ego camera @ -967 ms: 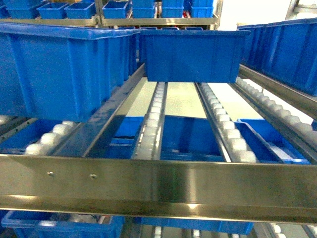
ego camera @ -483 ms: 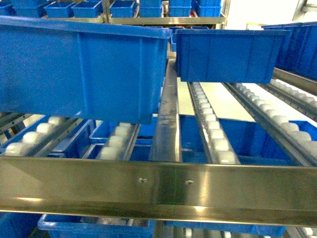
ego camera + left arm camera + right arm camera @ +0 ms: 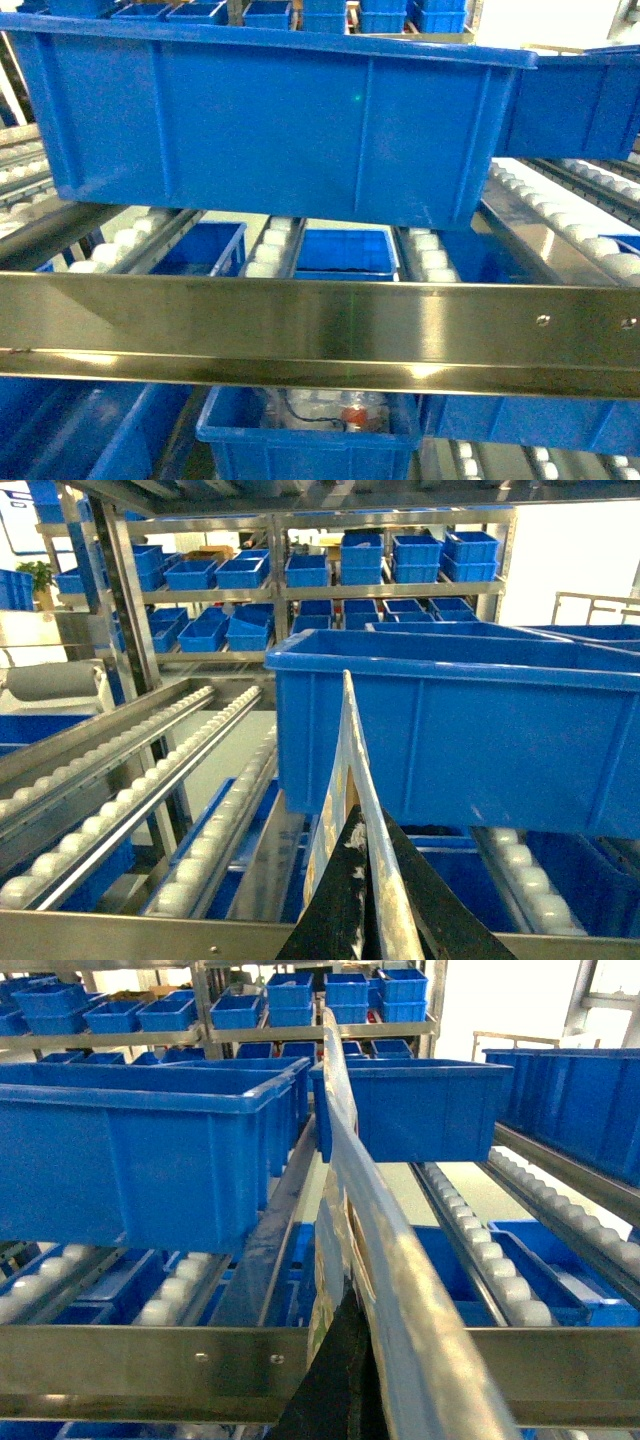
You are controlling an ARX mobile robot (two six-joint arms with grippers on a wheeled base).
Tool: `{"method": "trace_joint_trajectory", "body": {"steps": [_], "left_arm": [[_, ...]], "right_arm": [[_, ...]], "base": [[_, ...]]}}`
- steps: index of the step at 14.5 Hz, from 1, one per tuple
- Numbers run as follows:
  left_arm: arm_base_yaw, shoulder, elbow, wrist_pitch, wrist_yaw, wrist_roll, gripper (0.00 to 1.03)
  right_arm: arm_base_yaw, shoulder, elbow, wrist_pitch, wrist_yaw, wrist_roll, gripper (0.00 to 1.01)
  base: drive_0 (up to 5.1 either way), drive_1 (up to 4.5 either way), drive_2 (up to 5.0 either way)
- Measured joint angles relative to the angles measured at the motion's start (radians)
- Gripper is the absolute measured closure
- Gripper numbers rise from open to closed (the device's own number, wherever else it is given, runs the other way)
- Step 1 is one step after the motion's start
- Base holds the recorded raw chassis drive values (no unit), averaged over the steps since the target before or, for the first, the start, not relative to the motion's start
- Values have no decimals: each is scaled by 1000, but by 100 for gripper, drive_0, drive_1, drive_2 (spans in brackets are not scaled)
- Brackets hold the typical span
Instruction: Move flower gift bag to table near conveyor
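Head view: the conveyor (image 3: 420,258) fills the frame, its steel front rail (image 3: 320,335) running left to right across the near foreground, with lanes of white rollers (image 3: 268,250) receding behind it. A large blue bin (image 3: 270,120) sits on the lanes, occupying most of the upper frame. A second blue bin (image 3: 585,100) stands at the far right. Below the rail, a lower blue bin (image 3: 310,435) holds some clear packaged items with a red detail; their nature cannot be determined. Neither gripper appears in this view, and no table is visible in any view.

Left wrist view: a thin, pale, glossy edge, consistent with the flower gift bag (image 3: 345,800), rises from the bottom centre, pinched between the dark fingers of the left gripper (image 3: 365,920). The jaws stand closed on it.

Right wrist view: the edge of a second pale, glossy bag runs from bottom centre towards the far shelving (image 3: 300,1020). The right gripper (image 3: 335,1380) shows only as a dark mass against the bag; whether its jaws clamp the bag cannot be determined.
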Motion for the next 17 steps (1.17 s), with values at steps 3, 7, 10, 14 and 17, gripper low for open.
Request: {"method": "trace_joint_trajectory", "body": {"steps": [3,7,10,14,17], "left_arm": [[0,0,0,2,0,0,101],[0,0,0,0,0,0,101],[0,0,0,3,0,0,101],[0,0,0,3,0,0,101],[0,0,0,1,0,0,101]], "right_arm": [[0,1,0,1,0,0,99],[0,0,0,2,0,0,99],[0,-1,0,4,0,0,99],[0,-2,0,5,0,0,99],[0,0,0,0,0,0,99]], "base": [[-435,25,429],[-436,26,429],[-434,29,431],[-435,28,428],[-433,32,430]]}}
